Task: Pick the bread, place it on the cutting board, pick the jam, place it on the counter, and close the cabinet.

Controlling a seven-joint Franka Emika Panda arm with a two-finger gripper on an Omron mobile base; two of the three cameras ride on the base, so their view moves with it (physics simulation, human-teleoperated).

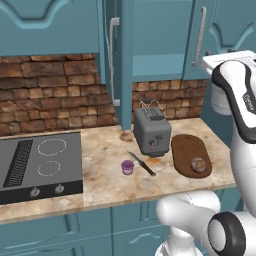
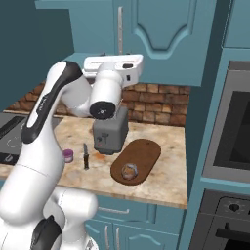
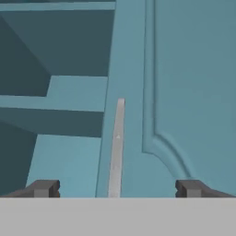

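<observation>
While its white arm reaches up toward the teal wall cabinet (image 1: 150,35), the two-finger gripper (image 3: 117,188) faces a panelled door and a long silver bar handle (image 3: 116,152), its dark fingertips (image 3: 44,188) spread wide apart with nothing between them. One cabinet door (image 1: 117,55) stands swung out edge-on over the worktop, showing bare teal shelves behind it in the hand view. Below, on the beige marbled stone counter (image 1: 100,175), the small round brown bread (image 1: 198,164) sits on the near end of the dark brown oval cutting board (image 1: 187,150). Just left of the board stands a grey two-slot toaster (image 1: 151,131), and a black-handled knife (image 1: 142,164) lies in front of it. The squat pink-purple jam jar (image 1: 128,167) rests on the counter beside the knife, between the toaster and the black stovetop (image 1: 40,165).
</observation>
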